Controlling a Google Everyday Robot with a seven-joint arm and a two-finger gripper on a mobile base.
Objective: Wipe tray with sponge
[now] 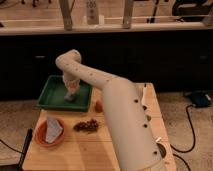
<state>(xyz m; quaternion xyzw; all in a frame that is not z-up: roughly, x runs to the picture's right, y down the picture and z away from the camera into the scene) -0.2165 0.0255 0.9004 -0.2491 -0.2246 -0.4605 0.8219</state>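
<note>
A green tray sits at the back left of the wooden table. My white arm reaches over it from the lower right. My gripper points down into the tray's right half. A pale sponge is held in the gripper.
An orange bowl holding a white packet stands at the front left of the wooden table. A bunch of dark red grapes lies in the middle. An orange object sits right of the tray. A dark counter stands behind.
</note>
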